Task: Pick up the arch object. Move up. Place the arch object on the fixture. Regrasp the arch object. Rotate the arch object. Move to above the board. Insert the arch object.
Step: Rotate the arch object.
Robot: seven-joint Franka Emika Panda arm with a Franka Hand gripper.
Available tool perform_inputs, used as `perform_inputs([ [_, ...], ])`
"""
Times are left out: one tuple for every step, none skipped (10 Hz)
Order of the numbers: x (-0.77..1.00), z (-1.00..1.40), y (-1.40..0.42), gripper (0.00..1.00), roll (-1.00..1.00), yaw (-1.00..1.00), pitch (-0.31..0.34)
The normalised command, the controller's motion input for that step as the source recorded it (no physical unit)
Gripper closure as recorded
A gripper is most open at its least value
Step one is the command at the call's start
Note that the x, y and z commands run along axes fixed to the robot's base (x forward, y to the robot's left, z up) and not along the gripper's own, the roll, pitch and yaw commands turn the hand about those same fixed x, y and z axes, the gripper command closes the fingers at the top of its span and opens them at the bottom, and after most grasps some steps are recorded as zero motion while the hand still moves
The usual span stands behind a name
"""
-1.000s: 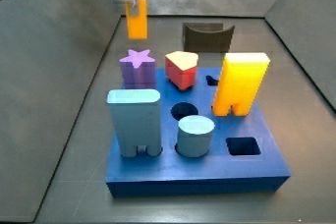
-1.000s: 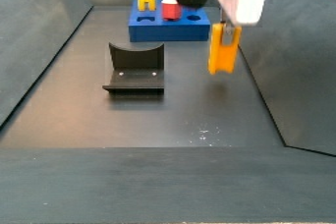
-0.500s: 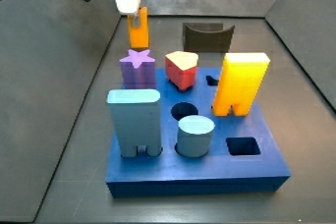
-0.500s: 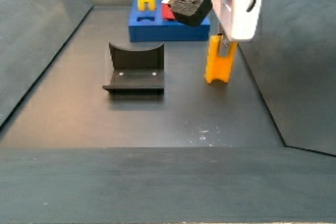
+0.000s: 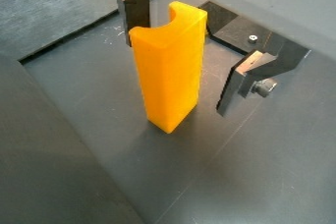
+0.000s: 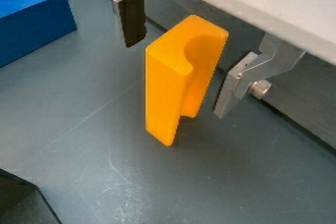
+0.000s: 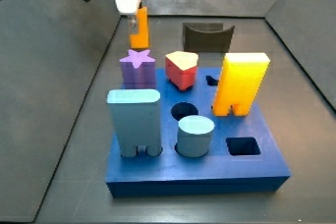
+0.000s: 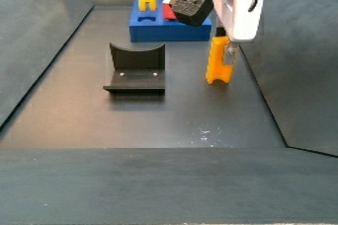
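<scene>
Dark enclosure floor (image 8: pixel 172 130): the board (image 7: pixel 197 159) sits apart. The arch object (image 8: pixel 220 61), airborne a second ago, now stands upright on the floor. Gripper (image 6: pixel 184 56) spread, straddling it untouched. Just released.

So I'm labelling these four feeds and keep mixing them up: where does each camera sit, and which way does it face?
Wrist view: on the arm, looking down at the arch object on the floor, claw fingers astride it.
Wrist view: same, from another angle; a board corner shows.
Side view: high at the board's end, facing the fixture beyond; claw in view.
Side view: opposite end, fixture near, board far; claw in view.
All four share the arch object.
</scene>
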Motion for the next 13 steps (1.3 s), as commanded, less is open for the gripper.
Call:
perform_inputs([
  [0.00,0.00,0.01,0.00,-0.22,0.01,-0.013],
  [0.00,0.00,0.01,0.00,-0.22,0.01,-0.013],
  [0.00,0.00,0.01,0.00,-0.22,0.01,-0.013],
  [0.00,0.00,0.01,0.00,-0.22,0.01,-0.013],
  [0.00,0.00,0.01,0.00,-0.22,0.01,-0.013],
  [0.00,0.00,0.01,0.00,-0.22,0.01,-0.013],
  [0.00,0.00,0.01,0.00,-0.22,0.01,-0.013],
  [0.00,0.00,0.01,0.00,-0.22,0.01,-0.013],
  [0.00,0.00,0.01,0.00,-0.22,0.01,-0.013],
  [0.00,0.00,0.01,0.00,-0.22,0.01,-0.013],
  [0.00,0.00,0.01,0.00,-0.22,0.01,-0.013],
  [0.00,1.00,0.00,0.00,-0.22,0.01,-0.013],
  [-0.02,1.00,0.00,0.00,-0.22,0.01,0.005],
])
